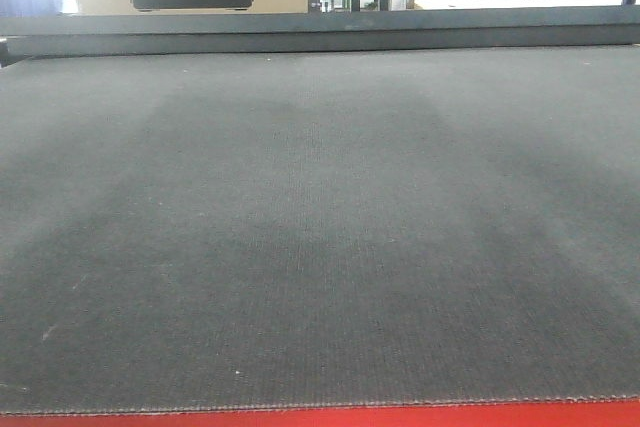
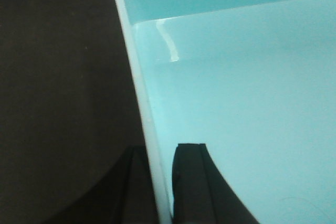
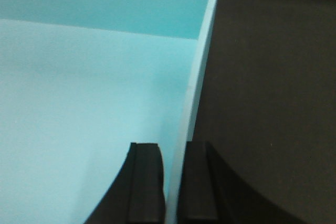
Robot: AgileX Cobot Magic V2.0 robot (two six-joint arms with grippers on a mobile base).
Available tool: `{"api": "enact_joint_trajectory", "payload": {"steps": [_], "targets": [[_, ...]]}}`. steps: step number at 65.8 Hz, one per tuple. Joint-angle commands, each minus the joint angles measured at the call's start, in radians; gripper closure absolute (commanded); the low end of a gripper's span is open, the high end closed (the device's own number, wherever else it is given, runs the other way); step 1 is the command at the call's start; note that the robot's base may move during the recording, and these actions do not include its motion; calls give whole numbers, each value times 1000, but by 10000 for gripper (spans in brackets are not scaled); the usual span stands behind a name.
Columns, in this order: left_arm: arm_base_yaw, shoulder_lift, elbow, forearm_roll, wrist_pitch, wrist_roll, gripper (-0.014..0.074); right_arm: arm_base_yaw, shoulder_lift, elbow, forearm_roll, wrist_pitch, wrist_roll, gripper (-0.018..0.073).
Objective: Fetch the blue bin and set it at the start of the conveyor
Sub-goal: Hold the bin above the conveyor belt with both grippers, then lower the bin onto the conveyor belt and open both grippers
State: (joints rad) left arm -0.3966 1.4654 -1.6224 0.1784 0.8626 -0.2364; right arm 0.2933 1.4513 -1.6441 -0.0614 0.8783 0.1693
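- The left pincer is nearly closed, with one finger inside the blue bin and one outside, pinching its thin side wall
- The right pincer does the same on the other side wall of the blue bin, so both arms hold it and neither is nearer
- The bin is between the two pincers: it fills the right of the left wrist view and the left of the right wrist view
- I cannot tell which way its long side runs, because only corners and walls show
- The front view shows what the wrist views do not: the wide black belt fills the frame, with its red edge along the bottom
- No bin shows there, so I think it is not yet out on that part of the belt
- The wrist views show a dark floor beside the bin; it may be the belt, but I cannot tell if the bin touches it
- The next move likely carries the bin forward and lowers it flat
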Motion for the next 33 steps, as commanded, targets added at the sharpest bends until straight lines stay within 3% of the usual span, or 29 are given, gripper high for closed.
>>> {"api": "enact_joint_trajectory", "payload": {"steps": [1, 33], "targets": [[-16, 39, 19, -62, -64, 15, 708, 17, 46, -7, 81, -18, -21, 711], [14, 237, 175, -68, -173, 15, 706, 17, 367, -7, 81, 4, -21, 689]]}}
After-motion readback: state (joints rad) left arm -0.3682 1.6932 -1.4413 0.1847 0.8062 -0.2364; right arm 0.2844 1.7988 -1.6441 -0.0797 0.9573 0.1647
